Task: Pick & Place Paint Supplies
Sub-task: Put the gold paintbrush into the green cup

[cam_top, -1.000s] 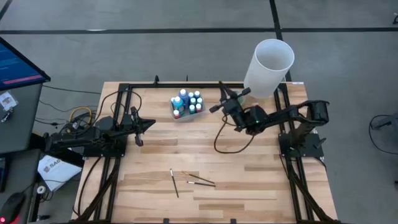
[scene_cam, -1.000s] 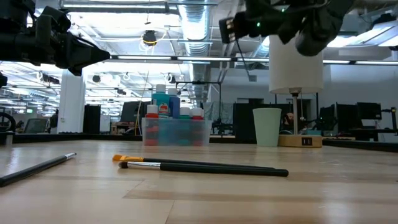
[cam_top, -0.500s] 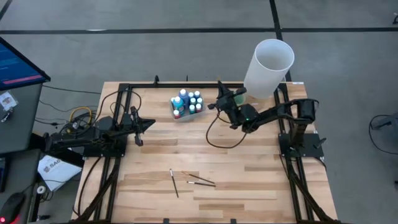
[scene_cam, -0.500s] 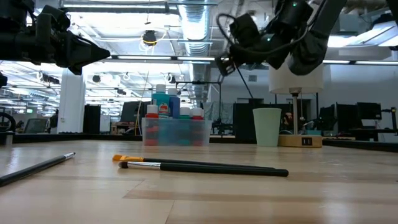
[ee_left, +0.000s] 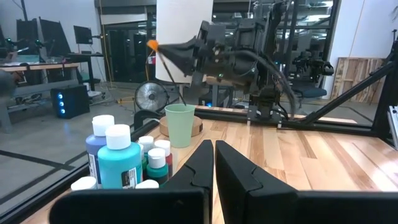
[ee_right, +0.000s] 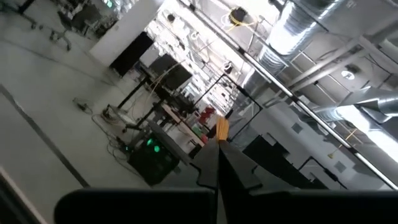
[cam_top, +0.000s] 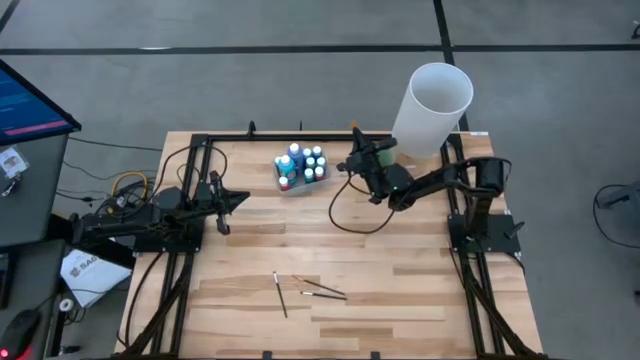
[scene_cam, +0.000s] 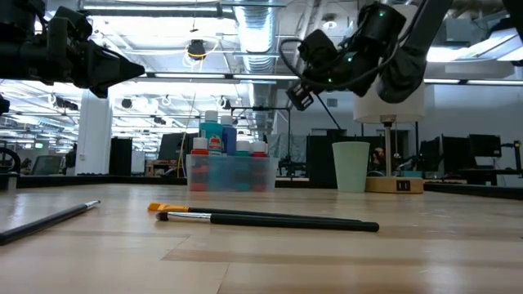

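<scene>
fingers of the right gripper (cam_top: 352, 160) pressed together, an orange brush tip (ee_left: 152, 44) pinched between them; gripper raised above the table's far side, between the clear bin (cam_top: 299, 170) and the white cylinder (cam_top: 432, 110). left gripper (cam_top: 240, 201) fingers together too, nothing held, hovering over the table's left part near the bin. bin holds about ten small paint bottles (cam_top: 303, 163): blue, teal, red, pale caps. pale green cup (scene_cam: 350, 167) stands beside the bin. three brushes (cam_top: 308, 289) lie on the wooden table (cam_top: 400, 280) toward its near edge: two dark-handled, one with an orange end (scene_cam: 167, 208).
</scene>
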Controlling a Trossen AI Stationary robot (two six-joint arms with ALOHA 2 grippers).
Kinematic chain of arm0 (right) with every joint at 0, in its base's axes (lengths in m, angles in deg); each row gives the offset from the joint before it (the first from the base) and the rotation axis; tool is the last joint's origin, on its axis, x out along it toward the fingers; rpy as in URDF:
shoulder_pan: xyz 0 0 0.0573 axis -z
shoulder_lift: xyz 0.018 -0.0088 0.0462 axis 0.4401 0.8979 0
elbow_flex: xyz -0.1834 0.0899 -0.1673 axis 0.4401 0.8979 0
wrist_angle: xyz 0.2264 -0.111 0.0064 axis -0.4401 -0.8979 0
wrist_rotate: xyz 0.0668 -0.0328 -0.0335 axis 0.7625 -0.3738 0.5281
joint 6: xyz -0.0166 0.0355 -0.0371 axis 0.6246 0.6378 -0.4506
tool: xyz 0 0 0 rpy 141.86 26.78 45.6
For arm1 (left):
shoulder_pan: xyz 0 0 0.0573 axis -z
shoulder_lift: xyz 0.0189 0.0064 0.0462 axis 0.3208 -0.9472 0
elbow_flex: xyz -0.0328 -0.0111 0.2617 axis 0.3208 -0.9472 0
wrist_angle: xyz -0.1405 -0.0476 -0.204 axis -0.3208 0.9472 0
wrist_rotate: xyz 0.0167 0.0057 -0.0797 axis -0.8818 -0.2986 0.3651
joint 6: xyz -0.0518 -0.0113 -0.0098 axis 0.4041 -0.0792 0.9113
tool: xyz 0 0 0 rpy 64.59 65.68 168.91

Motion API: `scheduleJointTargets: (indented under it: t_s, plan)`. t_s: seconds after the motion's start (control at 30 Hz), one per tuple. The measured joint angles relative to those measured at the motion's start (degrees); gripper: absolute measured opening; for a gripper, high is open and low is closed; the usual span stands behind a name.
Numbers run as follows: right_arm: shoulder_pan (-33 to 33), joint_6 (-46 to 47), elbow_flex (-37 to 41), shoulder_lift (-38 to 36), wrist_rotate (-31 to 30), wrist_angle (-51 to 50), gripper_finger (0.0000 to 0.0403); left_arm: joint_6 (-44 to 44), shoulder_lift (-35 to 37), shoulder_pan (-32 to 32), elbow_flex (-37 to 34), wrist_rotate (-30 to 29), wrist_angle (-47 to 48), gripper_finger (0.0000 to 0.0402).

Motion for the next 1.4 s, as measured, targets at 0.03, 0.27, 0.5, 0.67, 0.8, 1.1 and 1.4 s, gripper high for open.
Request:
scheduleJointTargets:
  t_s: [0.03,0.27,0.5,0.67,0.8,1.1,1.4]
  plan:
    - [0.22,0.27,0.00,0.37,-0.11,-0.54,0.0000,-0.02,0.00,-0.02,0.02,0.00,-0.03,0.0002]
    - [1.95,1.77,0.02,2.70,0.48,0.96,0.0000,-0.02,0.00,-0.02,0.00,0.02,-0.09,0.0002]
    - [3.28,4.37,0.02,2.81,0.47,-0.53,0.0000,-0.02,0.00,-0.01,0.00,0.13,-0.22,0.0002]
    - [3.29,5.62,0.02,2.81,-0.10,-1.56,0.0000,-0.02,0.00,-0.02,0.00,0.13,-0.22,0.0002]
    - [3.29,5.59,0.02,2.81,-0.56,-1.73,0.0000,-0.02,0.00,-0.02,0.00,0.11,-0.22,0.0002]
    - [3.57,6.19,0.02,2.76,-4.37,-4.35,0.0000,-0.02,0.00,-0.01,0.00,0.09,-0.25,0.0002]
    - [3.63,12.27,0.02,2.78,-6.58,-9.81,0.0000,0.00,0.00,-0.02,0.00,0.02,-0.33,0.0002]
